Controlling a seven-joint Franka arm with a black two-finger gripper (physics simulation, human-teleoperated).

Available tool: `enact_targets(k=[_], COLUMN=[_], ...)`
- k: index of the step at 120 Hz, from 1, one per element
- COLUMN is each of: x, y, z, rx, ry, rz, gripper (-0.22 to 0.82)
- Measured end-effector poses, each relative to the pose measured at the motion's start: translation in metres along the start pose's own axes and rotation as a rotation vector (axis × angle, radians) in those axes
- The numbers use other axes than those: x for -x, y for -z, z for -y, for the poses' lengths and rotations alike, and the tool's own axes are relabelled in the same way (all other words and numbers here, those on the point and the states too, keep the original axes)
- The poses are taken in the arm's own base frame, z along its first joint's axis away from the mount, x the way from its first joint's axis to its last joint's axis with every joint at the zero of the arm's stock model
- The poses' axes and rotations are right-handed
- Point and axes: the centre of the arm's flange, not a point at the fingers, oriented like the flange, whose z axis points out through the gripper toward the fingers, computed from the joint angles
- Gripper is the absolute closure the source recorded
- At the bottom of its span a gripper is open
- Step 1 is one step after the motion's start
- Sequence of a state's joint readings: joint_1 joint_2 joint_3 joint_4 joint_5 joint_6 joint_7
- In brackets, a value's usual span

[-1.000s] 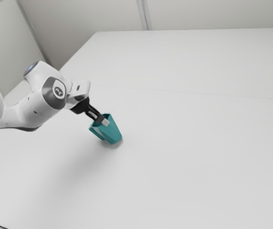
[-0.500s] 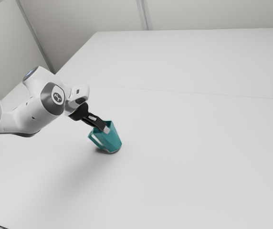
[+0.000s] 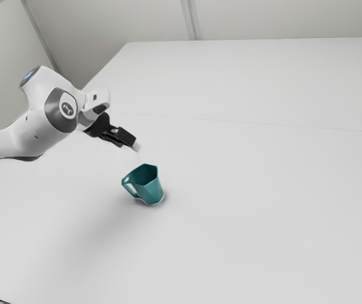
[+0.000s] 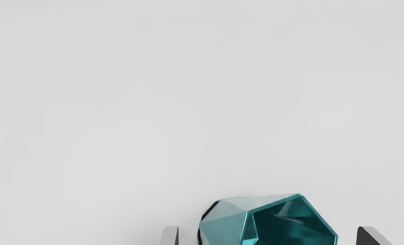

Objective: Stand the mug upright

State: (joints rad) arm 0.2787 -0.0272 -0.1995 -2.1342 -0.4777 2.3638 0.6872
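The mug [image 3: 147,185] stood on the bench [image 3: 244,215], mouth up and apparently on its base, as required. The claw [image 3: 136,147] was open and clear above it; the step was judged final clearance, the next move requiring only no contact.

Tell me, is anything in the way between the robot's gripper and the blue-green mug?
Nothing visible is in the way. The open gripper is above the mug, with a clear gap between them.

Exterior view high, wrist view closer, both facing down, sharing mug [image 3: 150,190]
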Motion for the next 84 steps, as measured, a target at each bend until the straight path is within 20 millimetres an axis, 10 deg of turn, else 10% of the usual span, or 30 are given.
enact_targets(k=[38,84], x=[-0.075,-0.075], y=[0.104,0.192], z=[0.024,0.038], rx=[-0.197,-0.26], ry=[-0.12,-0.018], rz=[0.132,0.22], gripper=[0.01,0.0])
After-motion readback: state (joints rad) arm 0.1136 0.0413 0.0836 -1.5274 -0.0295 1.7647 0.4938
